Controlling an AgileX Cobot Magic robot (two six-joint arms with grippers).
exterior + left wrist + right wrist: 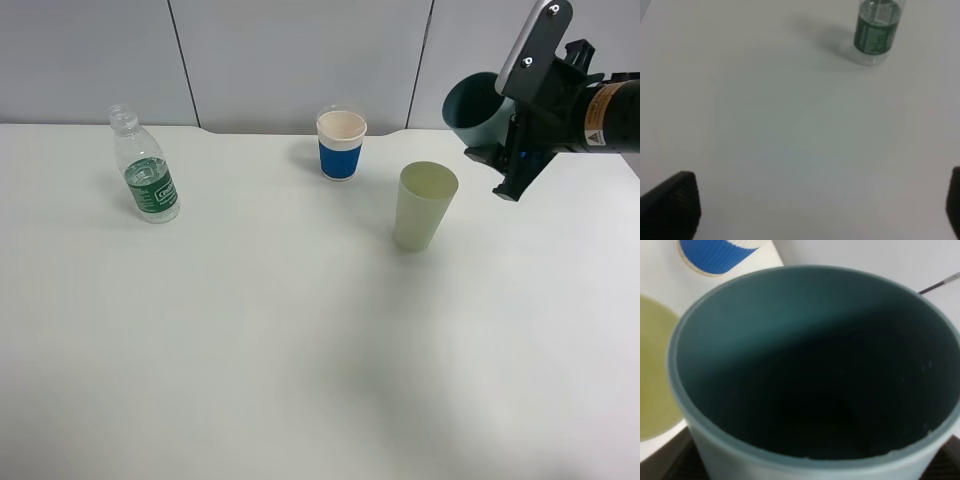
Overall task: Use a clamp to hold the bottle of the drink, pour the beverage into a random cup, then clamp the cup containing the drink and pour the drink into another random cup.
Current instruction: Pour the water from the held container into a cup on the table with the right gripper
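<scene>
The right clamp [520, 110] grips the likely light, flexible teal cup [478, 112] mid-wall (tipped toward the pale green cup [425, 205]); squeeze moderately

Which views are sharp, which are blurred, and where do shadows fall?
Exterior high: sharp, evenly lit, soft shadow beside the pale green cup. Left wrist: hazy, bottle slightly blurred with a faint shadow. Right wrist: teal cup too close, interior very dark.

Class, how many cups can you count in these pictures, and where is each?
3. A blue-and-white paper cup stands at the back; a pale green cup right of it, nearer; a teal cup held tilted in the air, far right. None seems hidden.
</scene>
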